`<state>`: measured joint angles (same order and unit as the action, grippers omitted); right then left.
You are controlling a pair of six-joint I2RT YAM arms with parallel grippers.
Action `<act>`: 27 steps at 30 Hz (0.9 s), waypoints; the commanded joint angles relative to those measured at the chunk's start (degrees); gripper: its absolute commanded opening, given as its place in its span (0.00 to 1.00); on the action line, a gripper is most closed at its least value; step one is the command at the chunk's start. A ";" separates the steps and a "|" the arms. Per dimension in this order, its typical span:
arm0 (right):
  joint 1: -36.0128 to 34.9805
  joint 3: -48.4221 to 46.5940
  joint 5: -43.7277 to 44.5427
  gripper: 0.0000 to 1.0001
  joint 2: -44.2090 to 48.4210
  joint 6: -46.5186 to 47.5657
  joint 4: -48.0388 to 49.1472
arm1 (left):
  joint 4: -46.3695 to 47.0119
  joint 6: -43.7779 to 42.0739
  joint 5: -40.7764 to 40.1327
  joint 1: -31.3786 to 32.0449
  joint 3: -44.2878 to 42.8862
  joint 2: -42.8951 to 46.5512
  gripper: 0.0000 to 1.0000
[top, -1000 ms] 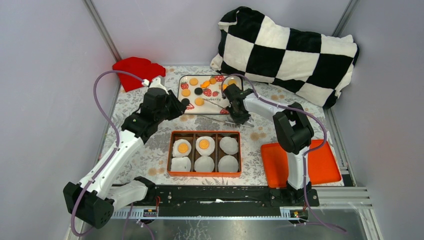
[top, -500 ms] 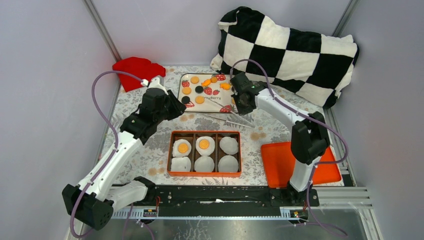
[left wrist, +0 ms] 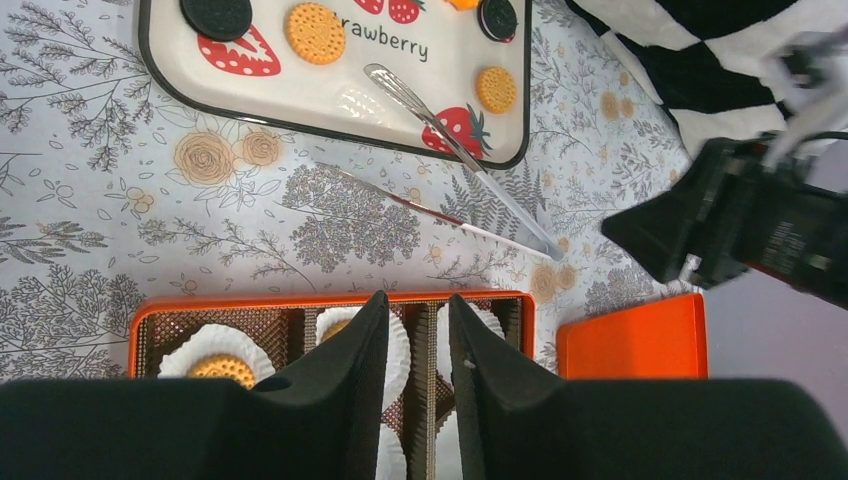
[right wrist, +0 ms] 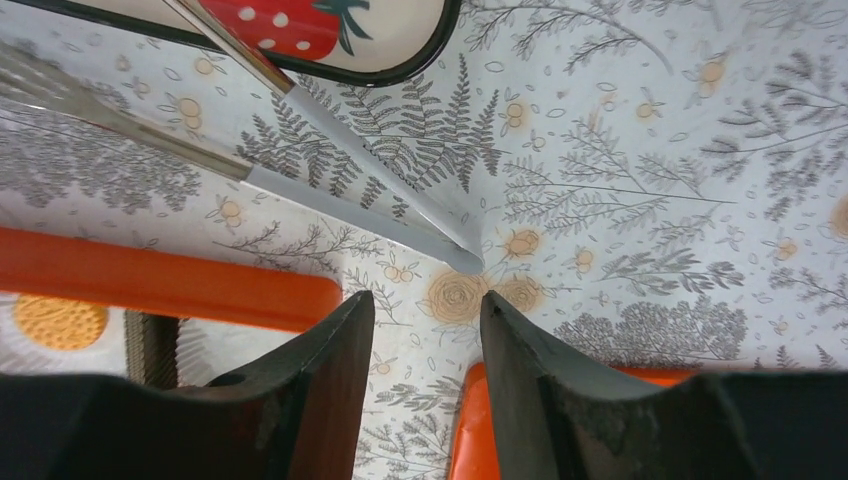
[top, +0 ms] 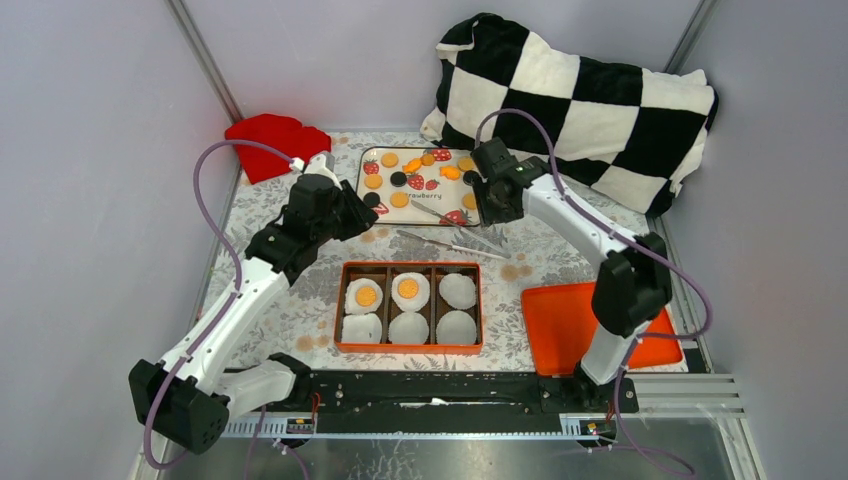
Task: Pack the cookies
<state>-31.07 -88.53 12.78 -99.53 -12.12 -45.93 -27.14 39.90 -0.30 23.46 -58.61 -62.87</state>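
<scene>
- The cookies point(top: 399, 200) lie mostly on the strawberry-print tray point(left wrist: 300, 95) at the middle of the desk's far edge: orange rounds, a few black, some fish-shaped.
- We count two orange cookies in paper cups point(top: 457, 290) in the far row of the orange box point(top: 408, 348), which sits mid-desk toward the near edge.
- Metal tongs point(left wrist: 500, 195) lie between tray and box, one arm resting on the tray's near right corner.
- Left gripper point(left wrist: 418, 300): held above the desk near the tray's left near corner, fingers a narrow gap apart, grasping nothing.
- Right gripper point(right wrist: 428, 300): held over the tongs' joined end just right of the tray, released, nothing between the fingers.
- Orange lid point(top: 560, 330) lies at the near right corner.
- Checkered pillow point(top: 580, 100) sits at the far right corner, red cloth point(top: 270, 140) at the far left.
</scene>
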 commanded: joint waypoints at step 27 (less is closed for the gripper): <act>1.16 -1.66 -7.32 0.13 -15.40 4.67 7.94 | 1.91 -0.81 -1.52 -0.44 0.95 -0.91 0.33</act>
<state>-30.11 -90.59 6.39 -121.51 -8.23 -37.74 -26.65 39.88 -1.32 23.44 -58.33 -63.42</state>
